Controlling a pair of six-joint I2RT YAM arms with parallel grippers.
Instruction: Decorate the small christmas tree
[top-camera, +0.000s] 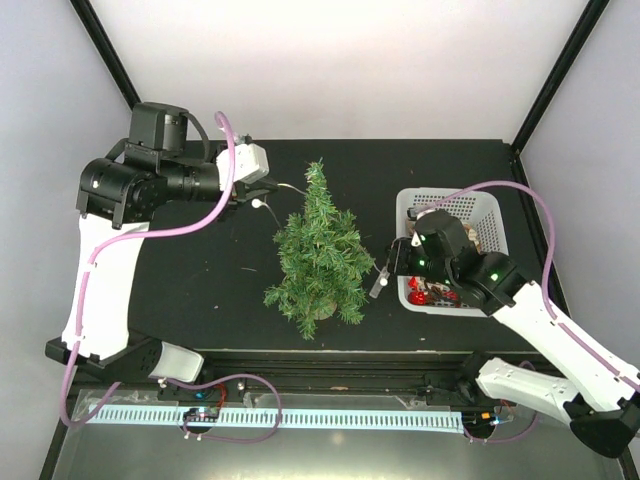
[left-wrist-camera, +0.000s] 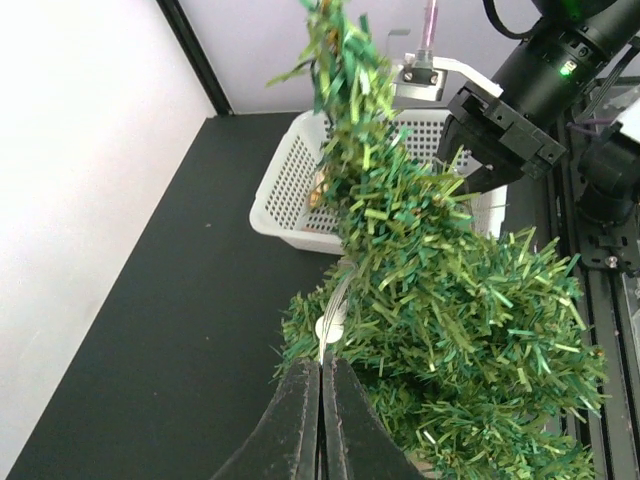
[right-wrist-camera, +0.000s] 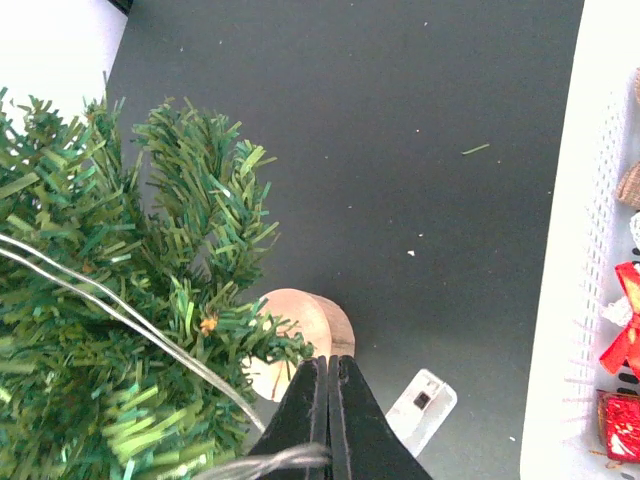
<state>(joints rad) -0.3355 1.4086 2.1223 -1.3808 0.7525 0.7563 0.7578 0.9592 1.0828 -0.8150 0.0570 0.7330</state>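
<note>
The small christmas tree (top-camera: 318, 255) stands upright mid-table on a round wooden base (right-wrist-camera: 300, 322). A thin silver light wire (right-wrist-camera: 120, 318) runs across its branches. My left gripper (top-camera: 256, 196) is at the tree's upper left, shut on one end of that wire (left-wrist-camera: 338, 300), with a small white bead (left-wrist-camera: 330, 328) just past the fingertips. My right gripper (top-camera: 386, 268) is low at the tree's right side, shut with the wire (right-wrist-camera: 285, 458) crossing its fingers. A small white battery box (right-wrist-camera: 421, 405) hangs just under it.
A white basket (top-camera: 490, 215) at the right holds red ornaments (right-wrist-camera: 625, 340) and other decorations. It is close behind my right arm (top-camera: 480, 275). The black table (top-camera: 200, 270) ends at white walls on the left and at the back.
</note>
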